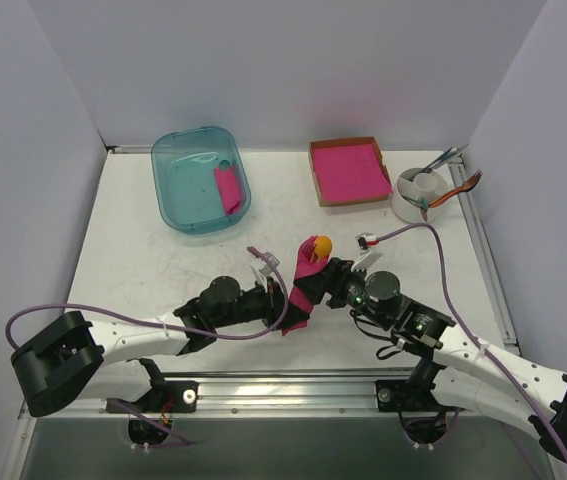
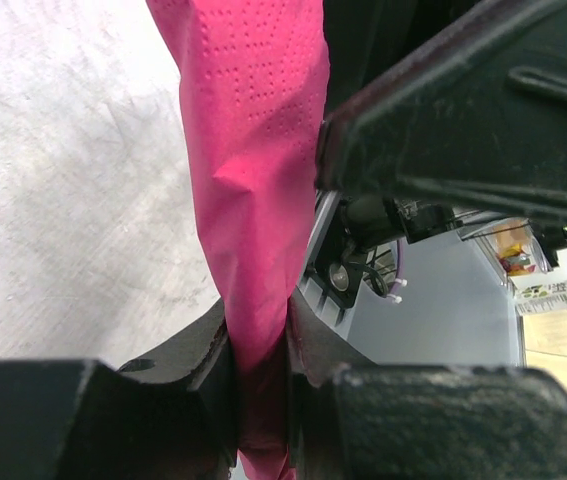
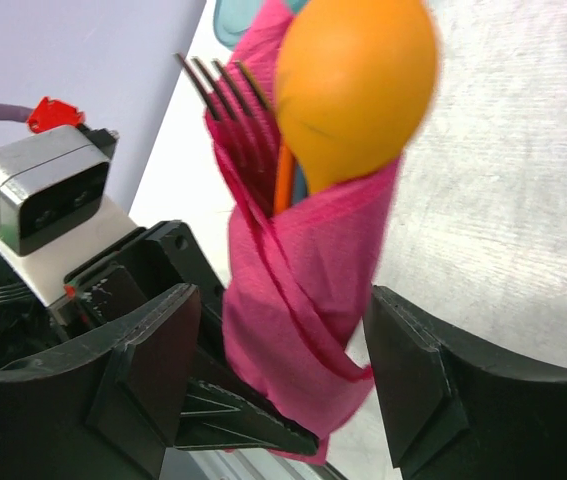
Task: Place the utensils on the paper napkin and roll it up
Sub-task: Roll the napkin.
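Holding the rolled pink napkin [image 1: 301, 295] up on end over the counter [image 1: 153, 270].
Your left fingers [image 2: 163, 400] pinch the bottom end of the napkin tight. Your right fingers [image 3: 148, 370] are spread wide, one on each side of the roll, and they do not squeeze it. The orange spoon [image 3: 358, 85] and the fork [image 3: 225, 95] poke out of the top, side by side. The roll leans a bit, between your two arms, near the front middle of the counter.
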Robot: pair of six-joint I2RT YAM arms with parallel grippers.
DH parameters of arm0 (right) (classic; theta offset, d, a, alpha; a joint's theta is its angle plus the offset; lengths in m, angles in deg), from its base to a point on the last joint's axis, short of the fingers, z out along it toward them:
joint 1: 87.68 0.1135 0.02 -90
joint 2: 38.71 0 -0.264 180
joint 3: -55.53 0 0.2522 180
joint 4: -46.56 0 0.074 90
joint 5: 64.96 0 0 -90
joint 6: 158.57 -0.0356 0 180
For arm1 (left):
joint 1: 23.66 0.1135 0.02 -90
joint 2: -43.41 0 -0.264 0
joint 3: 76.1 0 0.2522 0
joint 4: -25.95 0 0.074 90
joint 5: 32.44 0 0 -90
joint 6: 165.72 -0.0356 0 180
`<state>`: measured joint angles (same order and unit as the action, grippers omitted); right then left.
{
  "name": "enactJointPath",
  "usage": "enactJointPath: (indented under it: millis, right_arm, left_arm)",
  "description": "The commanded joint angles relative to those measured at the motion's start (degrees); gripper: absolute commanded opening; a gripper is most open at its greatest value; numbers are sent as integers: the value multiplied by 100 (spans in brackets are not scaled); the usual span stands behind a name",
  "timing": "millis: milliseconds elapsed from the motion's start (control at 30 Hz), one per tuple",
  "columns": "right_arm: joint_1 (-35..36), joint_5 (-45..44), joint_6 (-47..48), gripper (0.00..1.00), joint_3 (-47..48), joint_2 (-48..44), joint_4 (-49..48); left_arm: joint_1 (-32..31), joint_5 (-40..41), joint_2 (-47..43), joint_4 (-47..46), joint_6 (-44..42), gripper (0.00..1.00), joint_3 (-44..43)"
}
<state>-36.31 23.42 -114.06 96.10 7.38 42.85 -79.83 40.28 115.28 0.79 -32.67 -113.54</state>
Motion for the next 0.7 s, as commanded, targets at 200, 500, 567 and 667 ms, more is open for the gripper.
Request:
enactJointPath:
  millis: [200,500,567,667]
  right_arm:
    - [-57,-786,-311,67,457,-636,1140]
    - [-49,-549,-583,65,712,-197,1458]
    - [-49,-479,-592,65,729,-4,1318]
    - [-57,-444,-575,65,808,251,1185]
  left_arm:
    - [0,787,-403,789,-253,2,-391]
    - [9,1103,-244,1018,-622,2,-664]
    - [0,1156,-201,1096,-718,2,-708]
    - [-18,1226,-174,1114,-789,2,-708]
